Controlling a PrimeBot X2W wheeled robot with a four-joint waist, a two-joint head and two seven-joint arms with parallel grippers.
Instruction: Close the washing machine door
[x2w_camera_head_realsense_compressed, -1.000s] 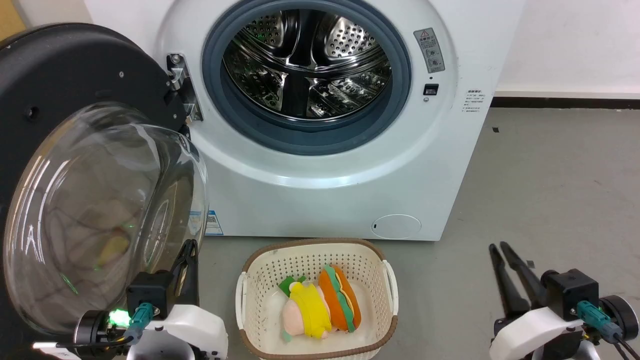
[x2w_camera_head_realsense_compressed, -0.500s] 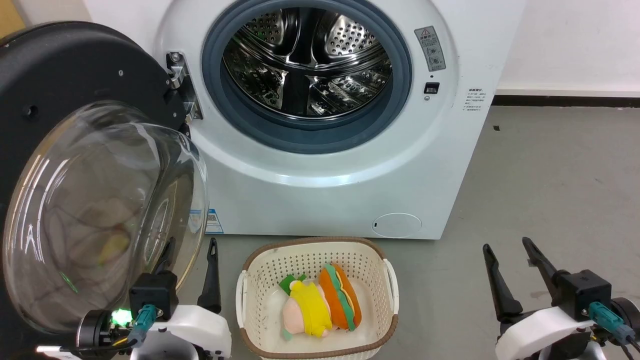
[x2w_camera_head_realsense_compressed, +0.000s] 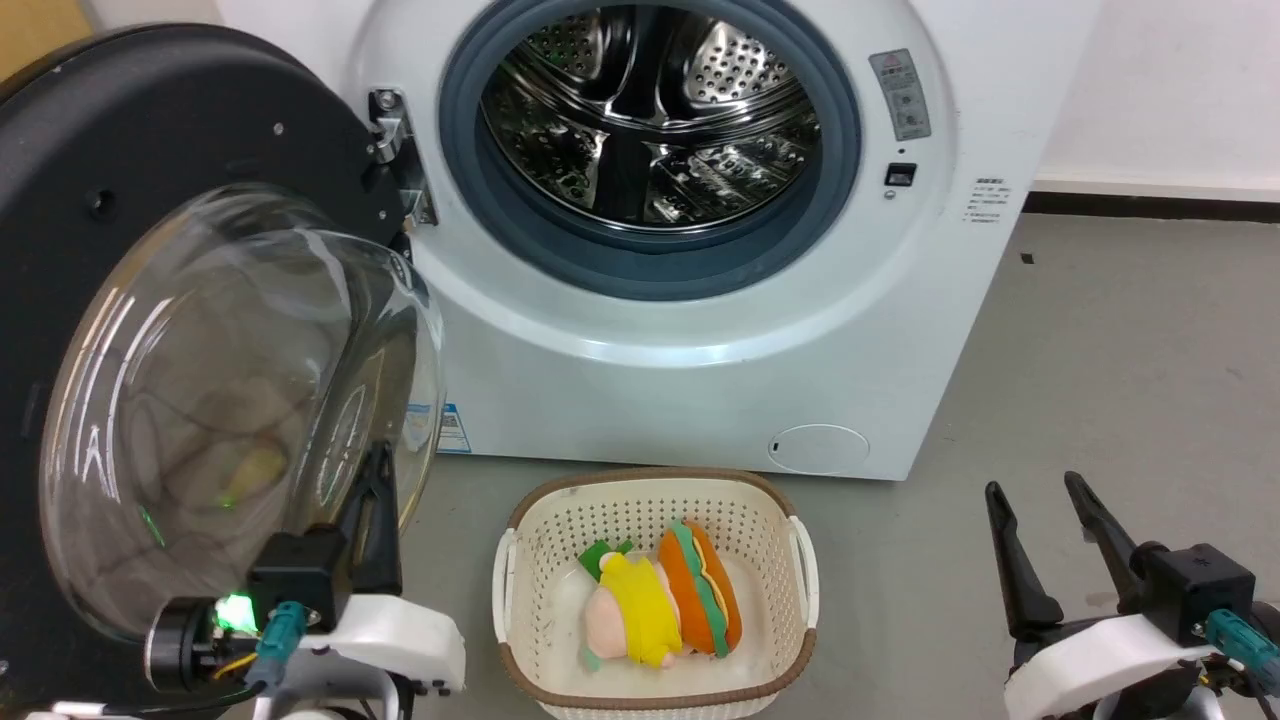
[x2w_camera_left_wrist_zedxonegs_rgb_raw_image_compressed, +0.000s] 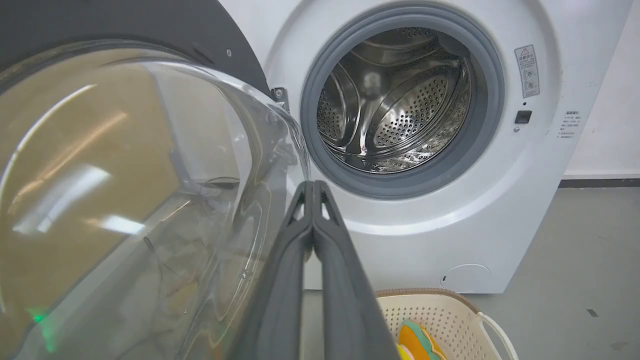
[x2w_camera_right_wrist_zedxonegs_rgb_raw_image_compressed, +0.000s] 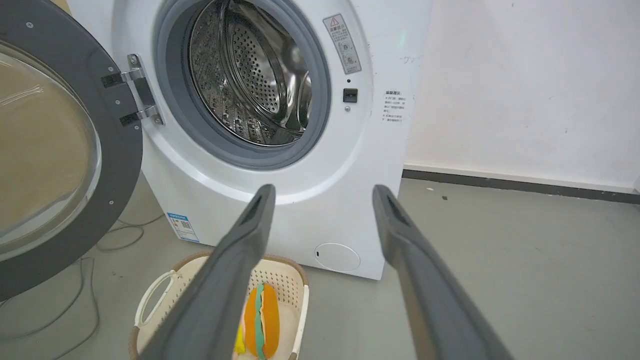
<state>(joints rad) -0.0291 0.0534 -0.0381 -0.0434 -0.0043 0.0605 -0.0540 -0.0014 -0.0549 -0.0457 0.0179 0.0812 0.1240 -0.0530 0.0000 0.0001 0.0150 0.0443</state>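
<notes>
1. Since the washing machine door (x2w_camera_head_realsense_compressed: 215, 400) stands swung wide at 9 o'clock of the washing machine (x2w_camera_head_realsense_compressed: 700, 330), none of the closing looks done; the whole swing and the latching remain.
2. Left gripper (x2w_camera_head_realsense_compressed: 375, 500) sits just beside the door's 5 o'clock edge, fingers pressed together and holding nothing. Right gripper (x2w_camera_head_realsense_compressed: 1035, 490), at the machine's 4 o'clock, has its fingers spread and empty.
3. Door: matte black rim and clear domed glass, glossy with reflections. Machine: smooth white body, perforated steel drum (x2w_camera_head_realsense_compressed: 650, 110), grey rubber ring (x2w_camera_head_realsense_compressed: 650, 275).

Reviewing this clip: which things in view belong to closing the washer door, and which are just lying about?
Job: washing machine door, swung open; washing machine; left gripper, shut, beside the door's glass; right gripper, open.
Lying about: cream basket on the floor; plush toys inside it.
</notes>
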